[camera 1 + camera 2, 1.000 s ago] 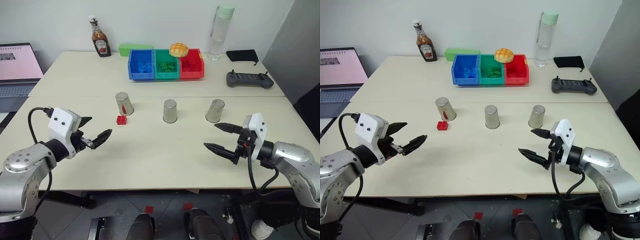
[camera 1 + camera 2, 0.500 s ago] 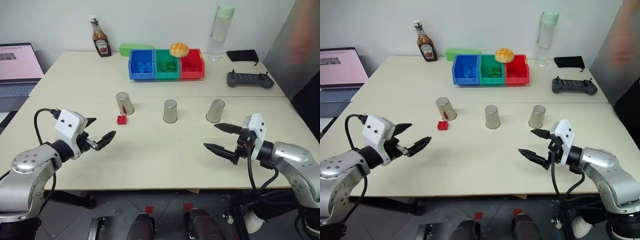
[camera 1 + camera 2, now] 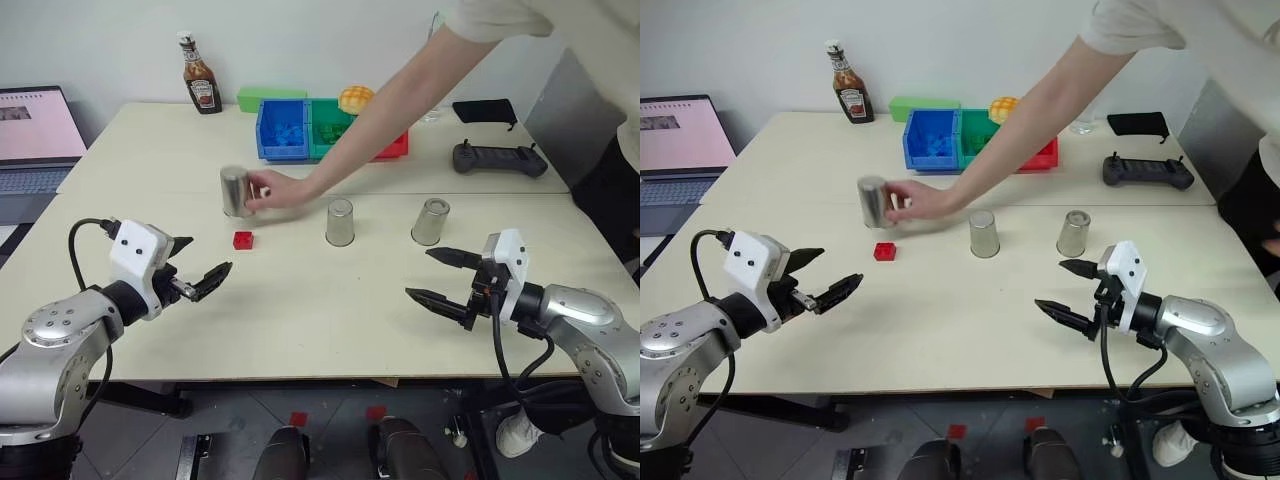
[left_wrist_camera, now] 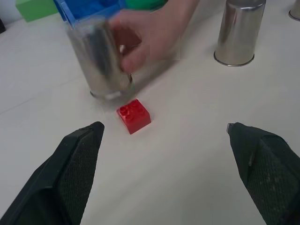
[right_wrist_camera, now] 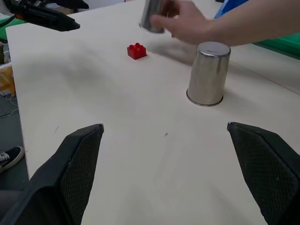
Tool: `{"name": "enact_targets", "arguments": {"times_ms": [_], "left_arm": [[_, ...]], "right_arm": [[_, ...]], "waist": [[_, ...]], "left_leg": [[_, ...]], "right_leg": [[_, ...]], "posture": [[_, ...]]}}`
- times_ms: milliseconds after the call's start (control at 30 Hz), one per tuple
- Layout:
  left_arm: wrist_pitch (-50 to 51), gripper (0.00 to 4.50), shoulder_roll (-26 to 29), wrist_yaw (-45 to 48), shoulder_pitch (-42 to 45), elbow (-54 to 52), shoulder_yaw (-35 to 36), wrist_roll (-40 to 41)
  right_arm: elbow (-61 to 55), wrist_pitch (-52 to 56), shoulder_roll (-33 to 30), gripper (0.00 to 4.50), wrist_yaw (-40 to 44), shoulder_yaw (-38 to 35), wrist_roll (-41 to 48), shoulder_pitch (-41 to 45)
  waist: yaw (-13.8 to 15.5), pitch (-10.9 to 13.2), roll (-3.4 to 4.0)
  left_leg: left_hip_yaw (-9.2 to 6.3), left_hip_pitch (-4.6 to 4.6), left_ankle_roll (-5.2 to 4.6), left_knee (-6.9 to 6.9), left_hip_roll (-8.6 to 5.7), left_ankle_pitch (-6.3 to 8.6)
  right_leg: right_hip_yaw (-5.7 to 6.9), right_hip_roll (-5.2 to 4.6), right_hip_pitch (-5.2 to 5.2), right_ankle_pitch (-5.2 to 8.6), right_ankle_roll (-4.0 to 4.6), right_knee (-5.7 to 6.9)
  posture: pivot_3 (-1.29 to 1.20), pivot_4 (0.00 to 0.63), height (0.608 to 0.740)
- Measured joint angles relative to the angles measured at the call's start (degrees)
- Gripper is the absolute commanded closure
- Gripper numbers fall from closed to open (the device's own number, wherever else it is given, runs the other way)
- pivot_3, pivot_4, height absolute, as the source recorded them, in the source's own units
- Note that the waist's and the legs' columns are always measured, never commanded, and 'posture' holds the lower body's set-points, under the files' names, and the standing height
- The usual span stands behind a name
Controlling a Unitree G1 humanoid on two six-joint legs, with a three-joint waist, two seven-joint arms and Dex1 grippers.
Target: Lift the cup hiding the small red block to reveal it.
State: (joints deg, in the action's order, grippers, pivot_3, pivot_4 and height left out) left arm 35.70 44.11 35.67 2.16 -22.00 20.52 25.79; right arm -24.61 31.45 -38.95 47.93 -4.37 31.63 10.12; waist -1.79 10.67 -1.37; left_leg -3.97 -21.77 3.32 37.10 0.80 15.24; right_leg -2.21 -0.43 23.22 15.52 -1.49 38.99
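Observation:
Three silver cups stand in a row across the table. A person's hand (image 3: 275,190) grips the left cup (image 3: 234,190); whether it is off the table is unclear. The middle cup (image 3: 340,222) and right cup (image 3: 430,221) stand upside down, untouched. The small red block (image 3: 242,239) lies uncovered on the table just in front of the left cup, also seen as the block (image 4: 134,115). My left gripper (image 3: 207,257) hovers open, short of the block. My right gripper (image 3: 419,273) hovers open in front of the right cup. Neither holds anything.
The person's arm (image 3: 400,95) reaches across the table from the back right, over the red and green bins. A ketchup bottle (image 3: 201,77), a green box (image 3: 262,98), a controller (image 3: 500,159) and a black pouch (image 3: 483,110) sit at the back. A laptop (image 3: 35,130) stands at the left.
A person's arm has come in from the back right and taken hold of the left cup, shifting it a little back and left. Both grippers stay open and nearly still.

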Motion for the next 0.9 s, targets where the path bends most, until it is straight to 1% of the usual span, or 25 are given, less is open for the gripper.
{"name": "enact_targets", "arguments": {"times_ms": [433,900], "left_arm": [[0.09,0.03,0.03,0.01,-0.45,0.0,0.14,-0.07],[0.1,0.03,0.05,0.06,-0.45,0.01,0.13,-0.16]], "right_arm": [[-0.01,-0.83,0.05,0.0,0.62,0.11,-0.08,-1.69],[-0.01,-0.84,0.06,0.0,0.59,0.16,-0.08,-1.69]], "waist": [[0.01,0.0,0.0],[0.01,0.0,0.0]], "left_leg": [[-0.01,0.0,0.0,0.0,0.0,0.0],[-0.01,0.0,0.0,0.0,0.0,0.0]], "right_leg": [[0.0,0.0,0.0,0.0,0.0,0.0],[0.0,0.0,0.0,0.0,0.0,0.0]], "posture": [[0.0,0.15,0.74],[0.0,0.15,0.74]]}}
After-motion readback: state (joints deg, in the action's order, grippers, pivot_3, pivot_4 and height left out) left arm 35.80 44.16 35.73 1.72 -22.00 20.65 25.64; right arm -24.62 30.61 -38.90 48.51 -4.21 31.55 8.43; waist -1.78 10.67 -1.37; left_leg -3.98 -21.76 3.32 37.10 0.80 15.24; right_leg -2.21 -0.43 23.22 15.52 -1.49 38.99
